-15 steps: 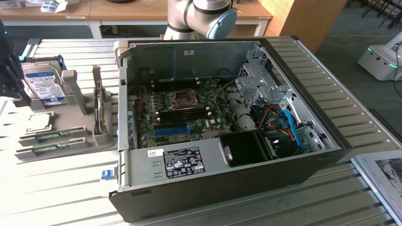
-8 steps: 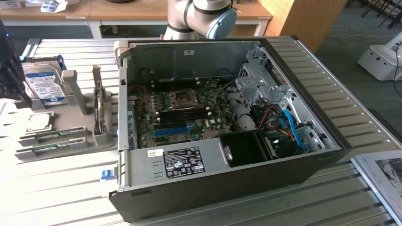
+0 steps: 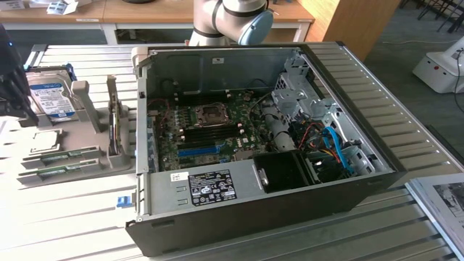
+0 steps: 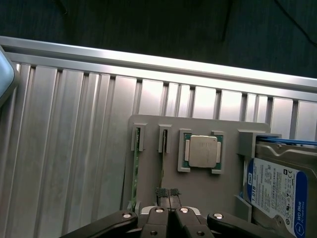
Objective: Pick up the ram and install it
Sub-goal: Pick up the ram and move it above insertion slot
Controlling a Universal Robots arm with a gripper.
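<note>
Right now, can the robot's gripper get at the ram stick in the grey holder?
Probably yes: the gripper hangs close to the ram, with nothing between them, though it is shut for now.

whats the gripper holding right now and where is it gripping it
Nothing: the gripper is shut empty above the gray holder, where both green ram sticks sit in their slots.

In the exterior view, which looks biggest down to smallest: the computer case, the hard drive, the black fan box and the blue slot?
Biggest: computer case.
Next: fan box and hard drive. They look about alike, and the drive is partly hidden, so I won't rank them.
Smallest: blue slot.
</note>
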